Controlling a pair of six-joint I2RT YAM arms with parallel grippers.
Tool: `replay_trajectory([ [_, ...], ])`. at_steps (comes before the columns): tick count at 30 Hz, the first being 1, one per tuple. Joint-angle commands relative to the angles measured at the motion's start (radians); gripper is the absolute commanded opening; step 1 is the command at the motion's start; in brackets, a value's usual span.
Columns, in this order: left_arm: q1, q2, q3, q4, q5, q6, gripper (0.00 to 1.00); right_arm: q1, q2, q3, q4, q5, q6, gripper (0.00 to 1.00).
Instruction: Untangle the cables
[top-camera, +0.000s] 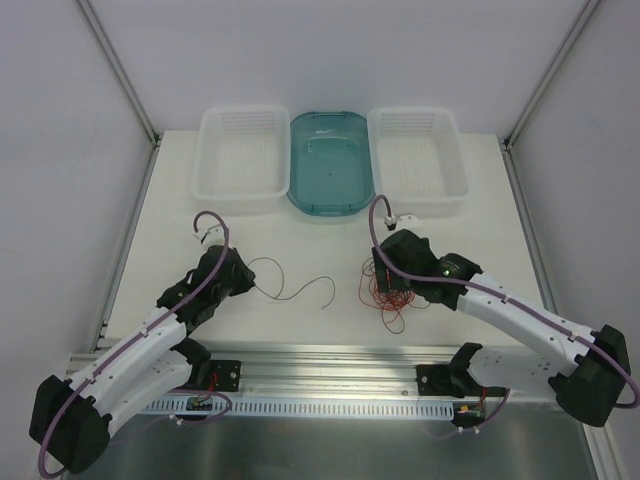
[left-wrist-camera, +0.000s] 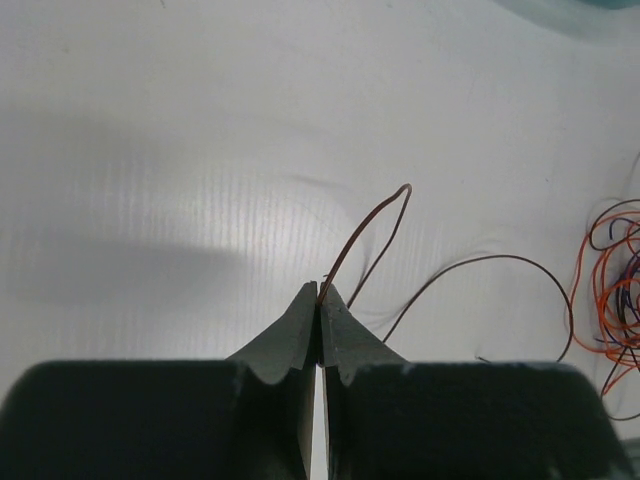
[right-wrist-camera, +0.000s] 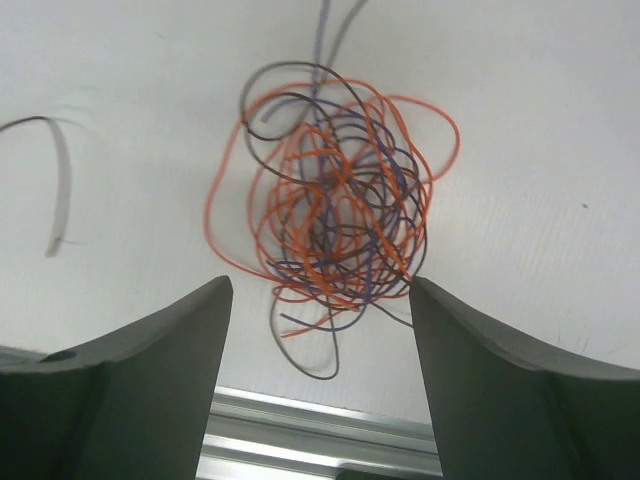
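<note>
A tangle of red-orange, dark brown and purple-blue cables (top-camera: 390, 295) lies on the white table in front of my right arm. My right gripper (right-wrist-camera: 320, 290) is open and empty and hovers over the tangle (right-wrist-camera: 335, 210), its jaws wide on either side of the lower part. My left gripper (left-wrist-camera: 320, 292) is shut on one dark brown cable (left-wrist-camera: 375, 225), pinched at the fingertips. That cable (top-camera: 300, 290) curls across the table toward the tangle, which shows at the right edge of the left wrist view (left-wrist-camera: 612, 290). Its far end shows in the right wrist view (right-wrist-camera: 60, 180).
Two white mesh baskets (top-camera: 240, 110) (top-camera: 412, 112) stand at the back with a teal tray (top-camera: 330, 116) between them. A metal rail (top-camera: 330, 360) runs along the table's near edge, just below the tangle.
</note>
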Motion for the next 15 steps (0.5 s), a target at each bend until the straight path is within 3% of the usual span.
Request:
replay_trajectory([
  [1,0.004,-0.001,0.034,-0.013,0.069,0.033,0.00,0.062,-0.024,0.099,-0.069,0.086,-0.012,0.75],
  [12,0.002,-0.028,0.098,-0.073,0.138,0.079,0.00,0.127,0.111,0.043,0.078,0.004,0.053,0.75],
  [15,0.004,-0.044,0.167,-0.119,0.171,0.100,0.00,0.127,0.111,0.041,0.063,0.032,0.056,0.84],
])
